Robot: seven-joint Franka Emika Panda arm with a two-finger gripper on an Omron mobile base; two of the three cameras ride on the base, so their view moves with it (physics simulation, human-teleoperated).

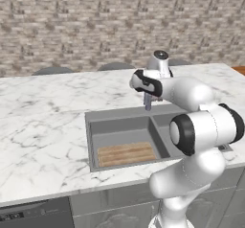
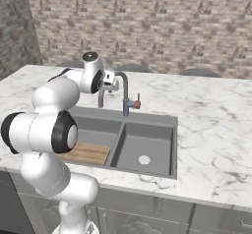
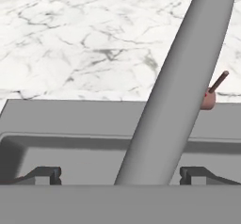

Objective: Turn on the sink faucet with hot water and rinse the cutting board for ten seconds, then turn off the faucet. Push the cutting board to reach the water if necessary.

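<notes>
Partly behind the arm, the cutting board [image 2: 87,153] shows; the gripper's [image 3: 119,175] fingertips stand apart around the sink faucet [image 3: 179,91].

A: Backdrop was a rough brick wall in mixed tan and grey [image 1: 95,21]. Worktop: white marble counter with grey veining [image 1: 38,126].

B: Noted. Grey cabinet fronts [image 2: 147,213] ran below the counter; a dark appliance panel [image 1: 33,215] sat at lower left.

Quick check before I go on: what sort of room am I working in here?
Most likely a kitchen: a double sink set in a marble counter, a tall faucet behind it, and a wooden cutting board in one basin.
</notes>
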